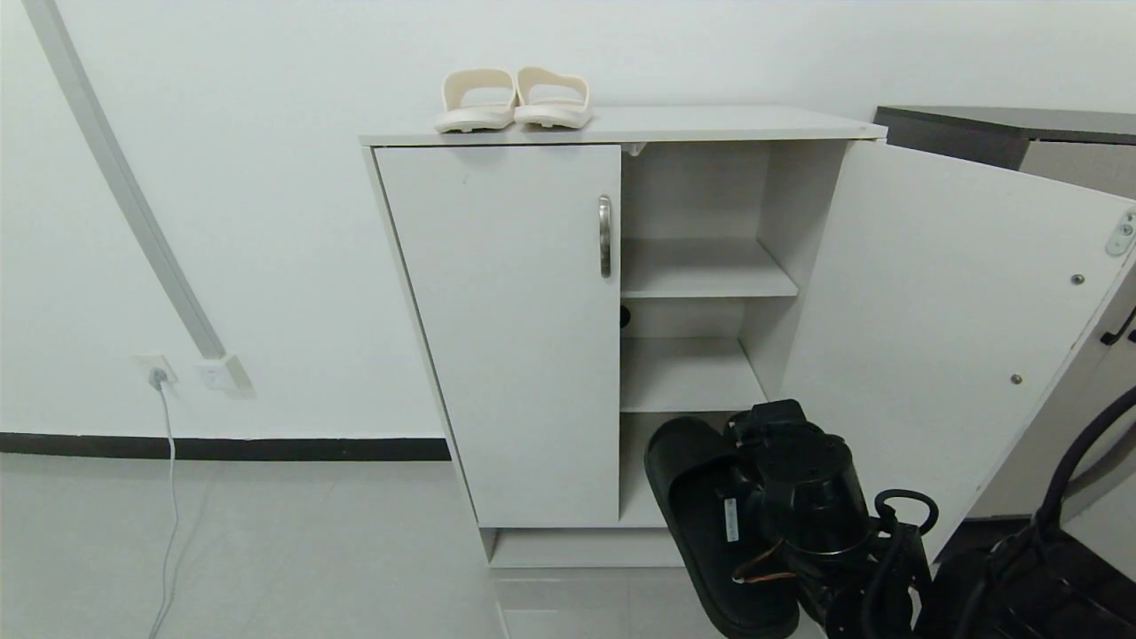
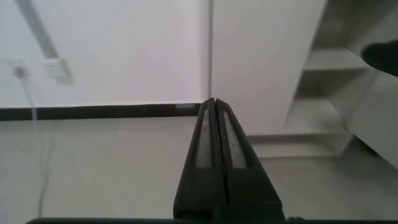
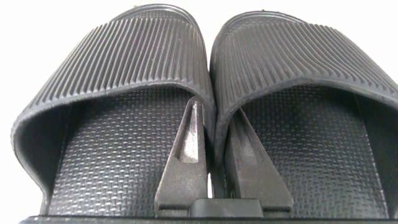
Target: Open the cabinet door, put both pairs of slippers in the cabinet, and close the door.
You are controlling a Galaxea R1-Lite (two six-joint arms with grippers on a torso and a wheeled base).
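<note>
Currently the right gripper [image 3: 213, 115] clamps the black slippers [image 1: 701, 506] before the open cabinet [image 1: 497, 337]; next, advance them inside. Idle left gripper [image 2: 214, 102]: closed, empty.

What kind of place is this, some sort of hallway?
Probably a home entryway or hallway corner: a white shelved shoe cabinet, beige slippers on top, black slippers in front, and a tiled floor.

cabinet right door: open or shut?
Open: the right door is swung outward, exposing the shelves. The left door is shut.
</note>
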